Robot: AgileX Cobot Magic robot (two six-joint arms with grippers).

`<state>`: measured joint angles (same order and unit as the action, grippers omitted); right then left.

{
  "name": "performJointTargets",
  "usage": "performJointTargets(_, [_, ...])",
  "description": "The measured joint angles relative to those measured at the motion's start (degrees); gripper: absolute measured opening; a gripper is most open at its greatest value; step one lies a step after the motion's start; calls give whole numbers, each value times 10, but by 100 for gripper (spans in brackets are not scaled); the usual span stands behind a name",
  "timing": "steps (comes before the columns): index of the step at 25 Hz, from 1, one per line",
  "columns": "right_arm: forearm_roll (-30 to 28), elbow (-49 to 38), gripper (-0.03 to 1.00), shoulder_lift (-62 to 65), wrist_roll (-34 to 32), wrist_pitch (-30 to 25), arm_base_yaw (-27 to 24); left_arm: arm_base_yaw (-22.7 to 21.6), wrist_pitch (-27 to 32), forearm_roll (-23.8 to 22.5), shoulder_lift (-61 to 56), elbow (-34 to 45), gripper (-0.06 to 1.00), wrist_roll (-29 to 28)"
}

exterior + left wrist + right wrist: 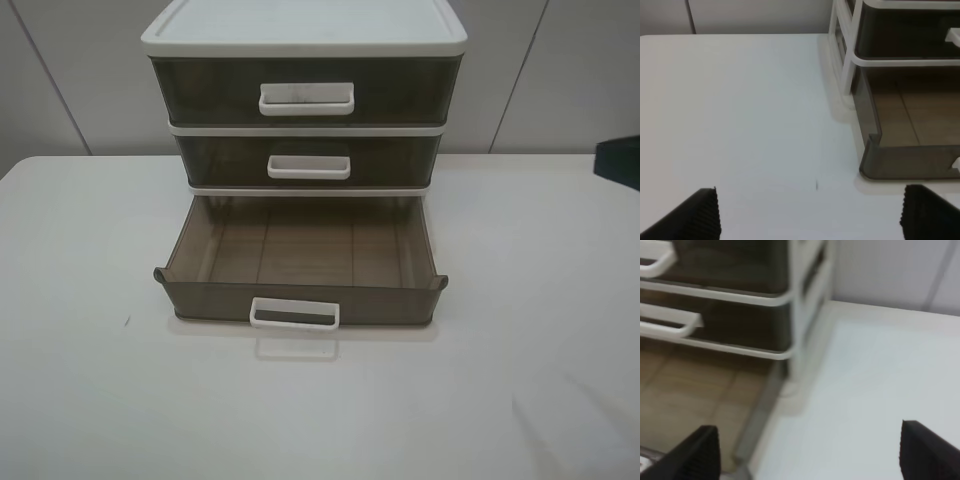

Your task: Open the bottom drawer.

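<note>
Tools (807,215) (807,452) wide open, empty, clear of bottom drawer (300,300).

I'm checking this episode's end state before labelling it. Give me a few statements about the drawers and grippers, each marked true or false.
1. The bottom drawer is pulled out. True.
2. The bottom drawer holds several items. False: its inside looks empty.
3. The top drawer and middle drawer are shut. True.
4. The left gripper grips the bottom drawer's handle. False: its jaws are open over the table, beside the drawer.
5. The right gripper is open, holding nothing. True.
</note>
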<state>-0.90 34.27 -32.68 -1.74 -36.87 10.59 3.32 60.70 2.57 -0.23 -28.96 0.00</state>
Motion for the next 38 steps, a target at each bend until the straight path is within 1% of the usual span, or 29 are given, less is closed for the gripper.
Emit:
performJointTargets(2, [-52, 21, 72, 44, -33, -65, -5, 0, 0, 0, 0, 0, 74, 0])
performJointTargets(5, [-93, 63, 72, 103, -47, -152, -7, 0, 0, 0, 0, 0, 74, 0])
performJointTargets(9, [-105, 117, 72, 153, -48, -267, -7, 0, 0, 0, 0, 0, 74, 0])
performJointTargets(11, [-109, 128, 72, 171, -38, -304, -7, 0, 0, 0, 0, 0, 74, 0])
performJointTargets(13, [-105, 128, 72, 189, -22, -325, -7, 0, 0, 0, 0, 0, 74, 0])
performJointTargets(17, [-59, 128, 72, 216, -16, -329, -7, 0, 0, 0, 0, 0, 74, 0])
performJointTargets(20, [-49, 121, 72, 219, -14, -329, -7, 0, 0, 0, 0, 0, 74, 0])
performJointTargets(23, [-45, 81, 72, 225, -14, -324, -7, 0, 0, 0, 0, 0, 74, 0])
performJointTargets(24, [-44, 62, 72, 227, -14, -314, -7, 0, 0, 0, 0, 0, 74, 0])
performJointTargets(27, [-51, 21, 72, 233, -12, -243, -7, 0, 0, 0, 0, 0, 74, 0])
performJointTargets(30, [-67, -6, 72, 240, -12, -216, -7, 0, 0, 0, 0, 0, 74, 0])
performJointTargets(38, [-74, -42, 72, 291, -12, -233, -8, 0, 0, 0, 0, 0, 74, 0])
